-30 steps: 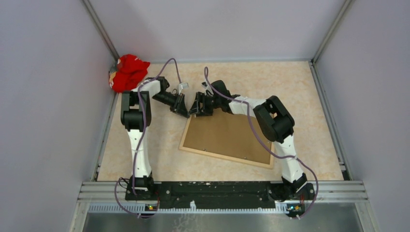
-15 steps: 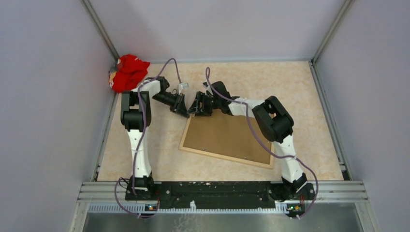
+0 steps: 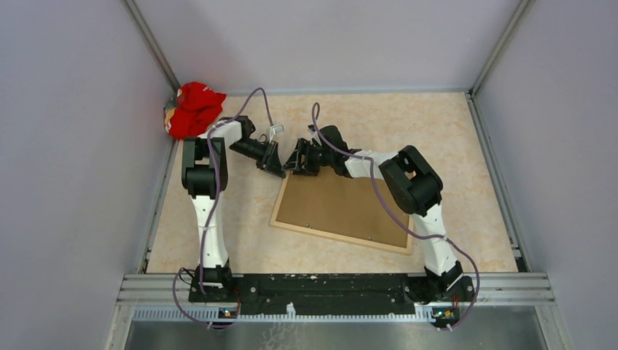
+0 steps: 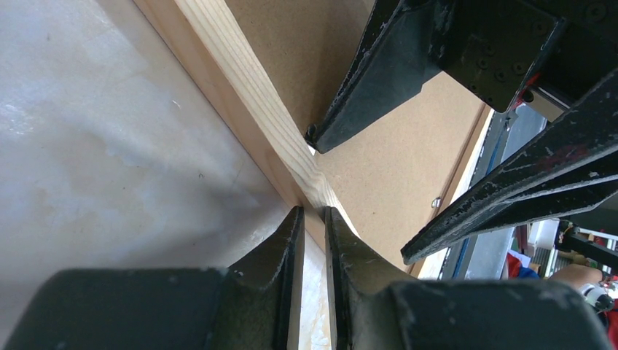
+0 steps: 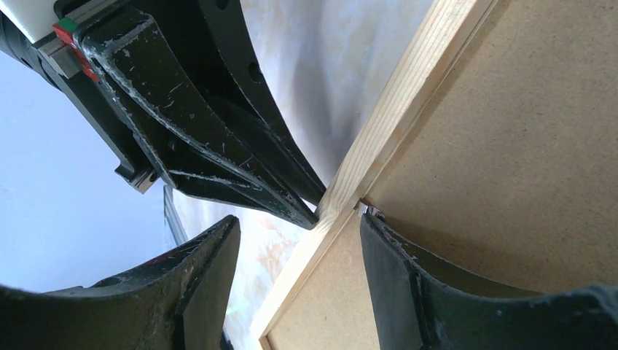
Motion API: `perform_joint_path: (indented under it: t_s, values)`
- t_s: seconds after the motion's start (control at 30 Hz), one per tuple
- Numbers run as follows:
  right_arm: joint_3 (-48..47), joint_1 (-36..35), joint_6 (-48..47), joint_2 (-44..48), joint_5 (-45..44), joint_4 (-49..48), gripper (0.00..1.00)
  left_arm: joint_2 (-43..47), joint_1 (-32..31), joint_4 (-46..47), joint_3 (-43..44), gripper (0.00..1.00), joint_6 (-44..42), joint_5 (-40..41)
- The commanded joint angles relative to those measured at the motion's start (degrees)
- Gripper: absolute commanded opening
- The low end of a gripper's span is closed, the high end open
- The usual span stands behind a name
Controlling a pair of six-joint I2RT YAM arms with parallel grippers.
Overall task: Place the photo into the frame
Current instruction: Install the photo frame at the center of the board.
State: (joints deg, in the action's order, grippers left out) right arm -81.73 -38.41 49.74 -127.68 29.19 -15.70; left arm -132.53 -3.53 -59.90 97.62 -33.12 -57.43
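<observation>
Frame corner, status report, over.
Left gripper nearly shut, tips at the frame rail. Right gripper open, straddling that rail. Photo not in view; backing board fills the frame. Red cloth well clear.

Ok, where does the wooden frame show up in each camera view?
Top external: frame lies flat near the picture's centre.
Left wrist: frame runs diagonally from the top to centre.
Right wrist: frame runs diagonally from top right.
Shared landmark: brown backing board inside it.
</observation>
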Motion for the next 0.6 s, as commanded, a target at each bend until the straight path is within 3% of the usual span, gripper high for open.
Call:
perform_joint_path:
  t_s: [0.0,0.27,0.57]
  values:
    - [1.6,-1.7,-1.5,1.0,-4.9,-0.8,0.63,1.0,-0.8,0.3,-1.6,0.22,-2.3,4.5]
    - [6.2,3.6,-4.1,13.0,-5.5,1.1,0.8,1.4,-0.4,-1.4,1.7,0.22,-2.2,4.2]
    - [6.9,11.8,-12.5,15.8,-11.4,12.8,0.76,0.5,-0.5,-1.0,2.1,0.22,-1.6,3.9]
